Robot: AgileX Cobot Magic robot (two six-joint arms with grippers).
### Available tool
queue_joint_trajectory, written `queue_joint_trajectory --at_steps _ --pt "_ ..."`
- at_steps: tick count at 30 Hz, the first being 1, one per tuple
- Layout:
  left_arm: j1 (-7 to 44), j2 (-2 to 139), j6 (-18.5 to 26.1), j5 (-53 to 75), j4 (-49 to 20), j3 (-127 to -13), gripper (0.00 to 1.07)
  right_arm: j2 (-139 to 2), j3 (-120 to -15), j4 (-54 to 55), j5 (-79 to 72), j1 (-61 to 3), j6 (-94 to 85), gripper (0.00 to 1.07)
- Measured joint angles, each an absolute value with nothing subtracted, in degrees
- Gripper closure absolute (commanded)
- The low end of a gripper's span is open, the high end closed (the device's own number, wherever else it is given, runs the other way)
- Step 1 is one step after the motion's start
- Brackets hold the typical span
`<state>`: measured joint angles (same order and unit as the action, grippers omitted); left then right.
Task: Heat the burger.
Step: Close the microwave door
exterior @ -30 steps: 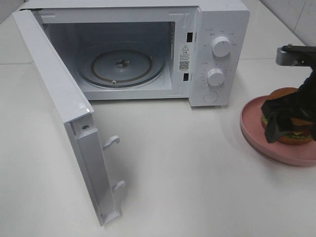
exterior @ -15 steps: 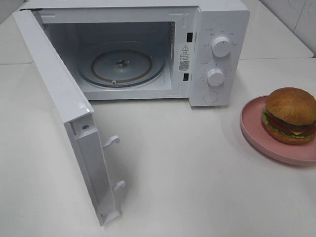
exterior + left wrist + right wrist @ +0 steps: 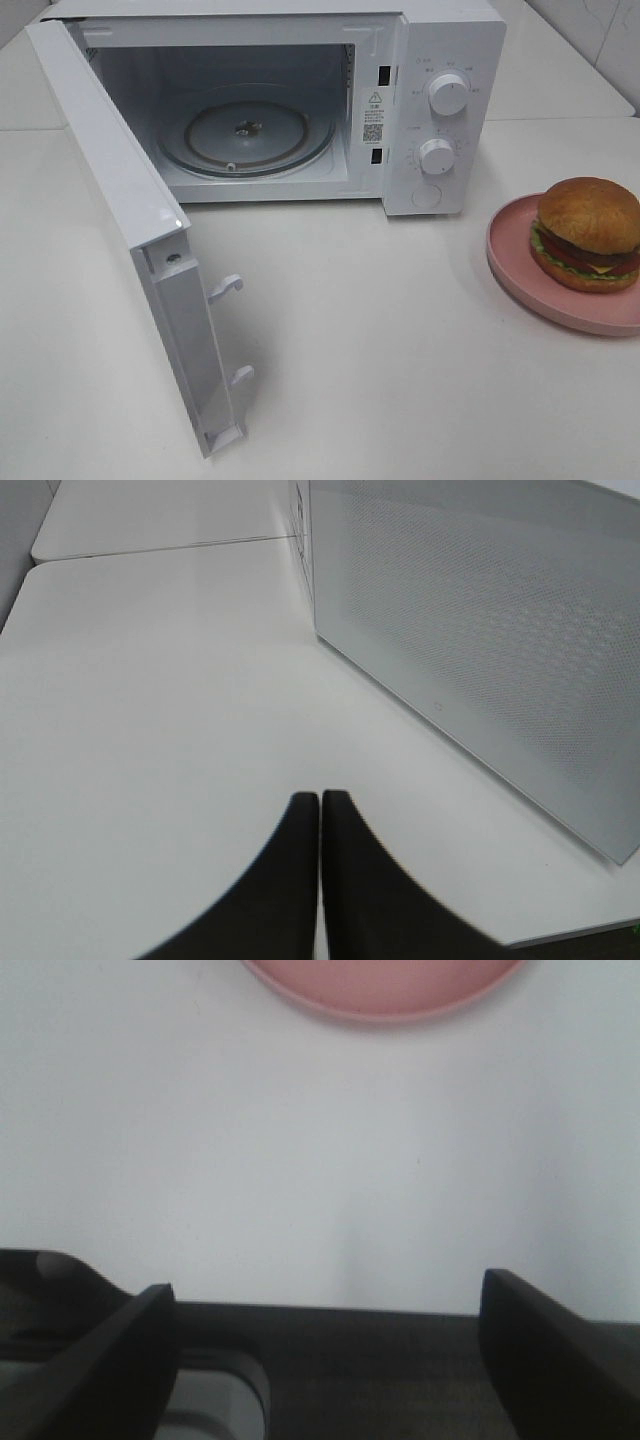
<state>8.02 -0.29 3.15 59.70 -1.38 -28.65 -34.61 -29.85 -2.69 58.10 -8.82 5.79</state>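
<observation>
The burger (image 3: 588, 232), with a golden bun, lettuce, tomato and cheese, sits on a round pink plate (image 3: 515, 268) at the right of the table. The white microwave (image 3: 445, 45) stands at the back with its door (image 3: 115, 190) swung wide open to the left and an empty glass turntable (image 3: 245, 135) inside. Neither arm shows in the exterior view. My left gripper (image 3: 320, 805) is shut and empty, high over the table beside the door's outer face (image 3: 480, 630). My right gripper (image 3: 325, 1290) is open and empty, with the plate's rim (image 3: 380, 990) ahead of it.
The microwave's control panel with two knobs (image 3: 448, 95) faces front, between the cavity and the plate. The open door juts far out toward the table's front left. White table (image 3: 380, 350) lies between the microwave and the front edge.
One second ago my right gripper was around the burger on the plate. It has pulled back out of the exterior view. The burger stays on the plate.
</observation>
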Motion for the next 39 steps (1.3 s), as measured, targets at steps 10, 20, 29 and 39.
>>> queue_joint_trajectory --at_steps 10,20,29,39 --pt "8.02 -0.29 3.15 59.70 -1.38 -28.65 1.06 -19.37 -29.39 -2.35 57.18 -8.82 3.95 0.40" --pt "8.02 -0.29 3.15 59.70 -1.38 -28.65 1.06 -6.19 -29.39 -2.06 57.18 -8.82 3.32 0.40" --pt "8.02 1.60 3.15 57.01 -1.38 -29.56 1.06 0.23 -29.11 -1.72 57.24 -8.82 2.41 0.40" --pt "8.02 14.38 3.15 32.89 -1.38 -25.32 1.06 0.23 -28.93 -1.60 57.24 -8.82 2.01 0.40"
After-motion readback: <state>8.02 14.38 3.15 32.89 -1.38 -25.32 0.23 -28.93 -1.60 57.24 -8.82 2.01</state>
